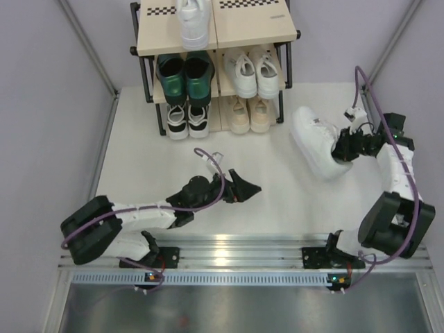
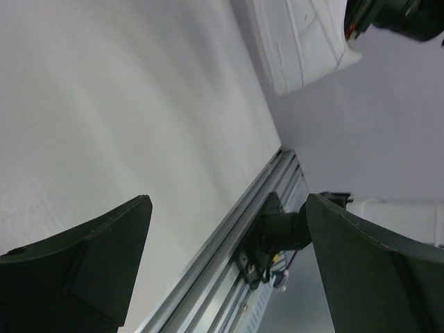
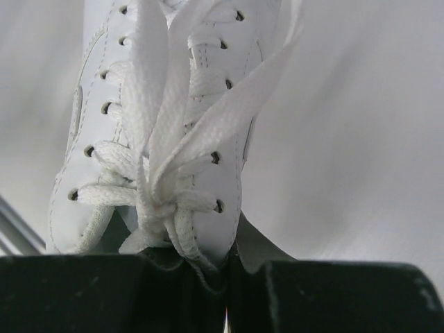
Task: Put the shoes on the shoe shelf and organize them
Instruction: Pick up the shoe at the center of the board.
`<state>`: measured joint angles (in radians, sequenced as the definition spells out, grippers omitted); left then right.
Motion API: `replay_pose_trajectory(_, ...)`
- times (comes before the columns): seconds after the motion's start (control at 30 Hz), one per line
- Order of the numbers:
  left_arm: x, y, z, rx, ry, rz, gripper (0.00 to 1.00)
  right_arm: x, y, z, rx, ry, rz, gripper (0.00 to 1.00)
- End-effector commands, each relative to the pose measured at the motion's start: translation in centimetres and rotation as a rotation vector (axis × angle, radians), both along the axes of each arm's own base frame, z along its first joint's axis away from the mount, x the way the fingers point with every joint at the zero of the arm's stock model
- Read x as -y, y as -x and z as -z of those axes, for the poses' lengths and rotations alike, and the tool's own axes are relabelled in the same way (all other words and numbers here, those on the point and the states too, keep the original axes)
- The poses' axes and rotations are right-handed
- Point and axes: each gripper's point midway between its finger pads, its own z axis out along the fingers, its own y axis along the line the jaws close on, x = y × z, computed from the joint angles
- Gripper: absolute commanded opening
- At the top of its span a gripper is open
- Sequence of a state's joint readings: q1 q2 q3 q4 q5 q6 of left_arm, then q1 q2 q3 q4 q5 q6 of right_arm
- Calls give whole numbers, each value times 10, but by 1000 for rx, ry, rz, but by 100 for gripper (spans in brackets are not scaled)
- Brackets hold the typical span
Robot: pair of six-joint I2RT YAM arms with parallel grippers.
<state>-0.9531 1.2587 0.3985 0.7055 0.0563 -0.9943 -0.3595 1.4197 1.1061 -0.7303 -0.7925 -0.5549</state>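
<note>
A white sneaker [image 1: 313, 139] is held above the floor to the right of the shoe shelf [image 1: 250, 28], toe pointing up-left. My right gripper [image 1: 342, 151] is shut on its heel-side collar; in the right wrist view the laces and tongue of the white sneaker [image 3: 166, 104] rise straight out of the closed right gripper [image 3: 229, 277]. My left gripper [image 1: 246, 186] hovers open and holds nothing over the floor's middle. The left wrist view shows the left gripper [image 2: 229, 201] spread wide, with the white sneaker [image 2: 305, 48] far off.
One white sneaker [image 1: 193, 24] stands on the top board. Below sit glossy green shoes [image 1: 184, 76] and a white pair [image 1: 255, 73]. The lowest tier holds black-and-white sneakers [image 1: 187, 119] and beige sneakers [image 1: 250, 114]. A metal rail [image 1: 229, 250] runs along the near edge.
</note>
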Motion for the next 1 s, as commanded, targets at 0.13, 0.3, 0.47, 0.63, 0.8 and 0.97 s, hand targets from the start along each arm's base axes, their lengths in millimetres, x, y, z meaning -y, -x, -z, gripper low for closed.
replay_pose_trajectory(0.13,38,-32,-99,121,457,-107,98,-87,76,-60,329,-111,-357,0)
replay_pose_trajectory(0.3,61,-24,-109,137,480,-59,98,-114,104,-71,412,-147,-404,0)
replay_pose_trajectory(0.47,71,-10,-114,172,474,-38,99,-135,117,-78,411,-198,-448,0)
replay_pose_trajectory(0.63,75,-8,-119,190,476,-35,98,-142,123,-74,393,-207,-480,0)
replay_pose_trajectory(0.8,67,-21,-119,187,478,-122,78,-146,135,-64,381,-175,-529,0)
replay_pose_trajectory(0.97,68,-24,-118,199,470,-131,32,-148,146,-54,383,-131,-588,0)
